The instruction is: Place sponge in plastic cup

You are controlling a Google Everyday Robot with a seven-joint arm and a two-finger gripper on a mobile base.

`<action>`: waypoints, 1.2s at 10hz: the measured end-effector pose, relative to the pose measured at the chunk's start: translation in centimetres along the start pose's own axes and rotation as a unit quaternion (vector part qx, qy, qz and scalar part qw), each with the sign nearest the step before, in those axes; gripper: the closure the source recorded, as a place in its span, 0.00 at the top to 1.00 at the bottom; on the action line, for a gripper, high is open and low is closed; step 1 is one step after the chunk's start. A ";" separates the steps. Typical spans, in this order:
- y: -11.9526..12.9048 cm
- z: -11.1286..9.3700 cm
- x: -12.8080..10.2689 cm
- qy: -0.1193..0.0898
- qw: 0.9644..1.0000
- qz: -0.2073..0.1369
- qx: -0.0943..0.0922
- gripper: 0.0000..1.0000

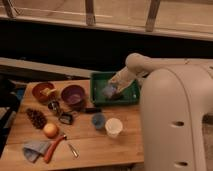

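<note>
The sponge (108,91) is a small pale grey-blue block, showing over the green tray (131,98) at the back of the wooden table. My gripper (111,89) reaches over the tray from the right and is shut on the sponge. The plastic cup (98,120) is a short blue-grey cup standing upright on the table in front of the tray, below and slightly left of the gripper. My large white arm (172,115) fills the right side of the view.
A cream-white cup (113,127) stands next to the blue cup. To the left are a purple bowl (73,95), an orange bowl (43,91), a small metal cup (54,106), a pine cone (36,118), an orange fruit (50,130), a grey-blue cloth (34,149) and a red-handled tool (52,148).
</note>
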 end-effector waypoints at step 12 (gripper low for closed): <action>-3.8 -2.4 6.4 0.133 0.984 -0.116 -0.008 0.00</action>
